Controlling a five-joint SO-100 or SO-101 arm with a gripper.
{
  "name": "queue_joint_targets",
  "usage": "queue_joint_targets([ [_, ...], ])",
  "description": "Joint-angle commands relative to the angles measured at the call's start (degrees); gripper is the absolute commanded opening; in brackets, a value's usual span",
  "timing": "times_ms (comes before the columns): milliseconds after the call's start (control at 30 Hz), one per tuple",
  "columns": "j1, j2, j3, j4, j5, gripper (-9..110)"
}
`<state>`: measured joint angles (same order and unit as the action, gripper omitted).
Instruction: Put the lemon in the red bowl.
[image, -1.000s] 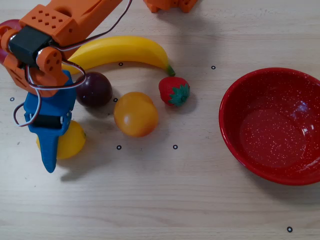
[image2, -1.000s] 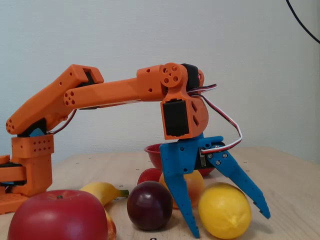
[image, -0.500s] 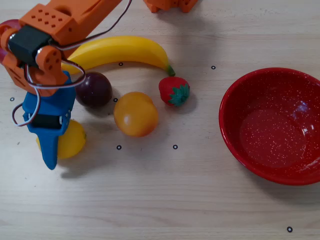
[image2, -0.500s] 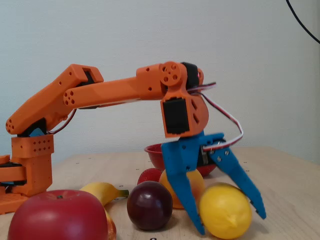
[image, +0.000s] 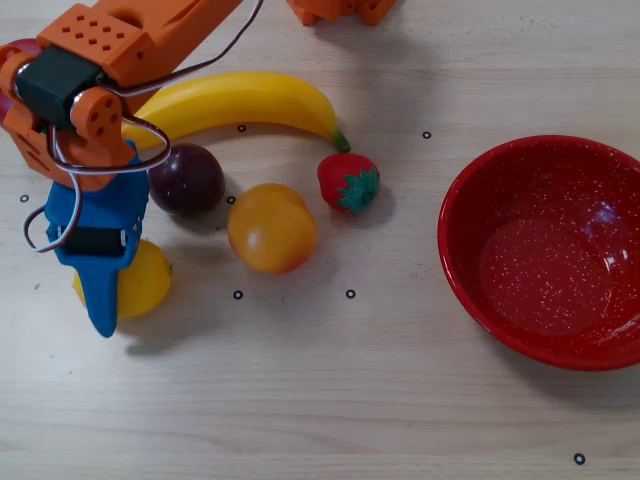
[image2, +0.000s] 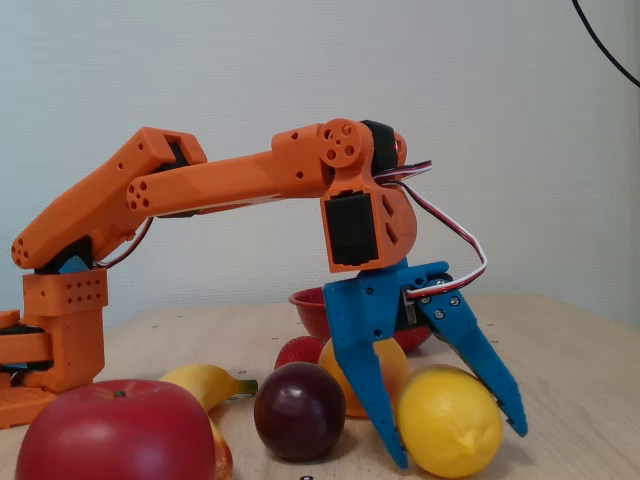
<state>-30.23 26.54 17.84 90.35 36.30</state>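
The yellow lemon (image: 148, 282) lies on the wooden table at the left of the overhead view, and at the front in the fixed view (image2: 450, 425). My blue gripper (image: 120, 300) is lowered over it, jaws spread wide, one finger on each side of the lemon (image2: 460, 446). The fingers are very close to its sides; I cannot tell whether they press on it. The lemon rests on the table. The red speckled bowl (image: 455, 215) stands empty at the far right of the overhead view and shows behind the gripper in the fixed view (image2: 308, 303).
A dark plum (image: 187, 178), an orange fruit (image: 272, 228), a toy strawberry (image: 348, 182) and a banana (image: 240, 100) lie close to the right of the gripper in the overhead view. A red apple (image2: 110, 435) sits at the front left in the fixed view.
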Motion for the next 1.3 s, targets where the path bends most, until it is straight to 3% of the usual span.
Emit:
queue_joint_targets([
  [0,0.97,6.77,-3.43,3.25,-1.93,0],
  [600,2.9,31.73,8.17,6.06,-17.67,0],
  [1267,21.01,65.48,33.13,12.74,-38.14,0],
])
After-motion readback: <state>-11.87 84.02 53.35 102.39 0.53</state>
